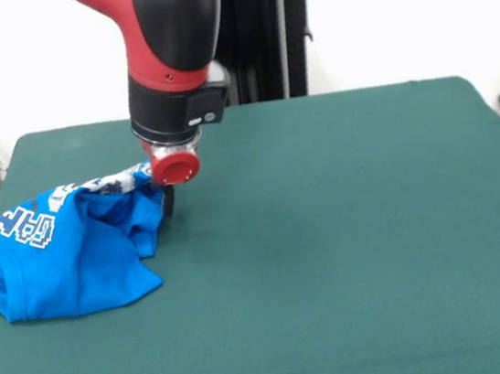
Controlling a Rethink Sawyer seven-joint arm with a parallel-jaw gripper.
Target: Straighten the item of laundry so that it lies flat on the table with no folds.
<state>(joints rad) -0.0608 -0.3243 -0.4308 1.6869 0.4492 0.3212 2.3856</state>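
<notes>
In the front view, the bright blue short-sleeved T-shirt with white pixel lettering point(61, 253) is seen bunched and folded over itself at the left edge of the large desk covered in dark green felt-like cloth point(348, 229), with part of it hanging past that edge. The red and black arm is lowered over the shirt's right-hand corner, and the dark pincer point(168, 200) is largely hidden beneath the red wrist disc; whether it is spread or closed on the cloth cannot be told. The shirt appears raised a little at that corner, but whether it is held by the pincer cannot be confirmed. For the step to be done well, a single layer should be taken, and the cloth should be drawn low and slowly toward the bare centre of the desk, so that the folds are pulled out rather than dragged along.
</notes>
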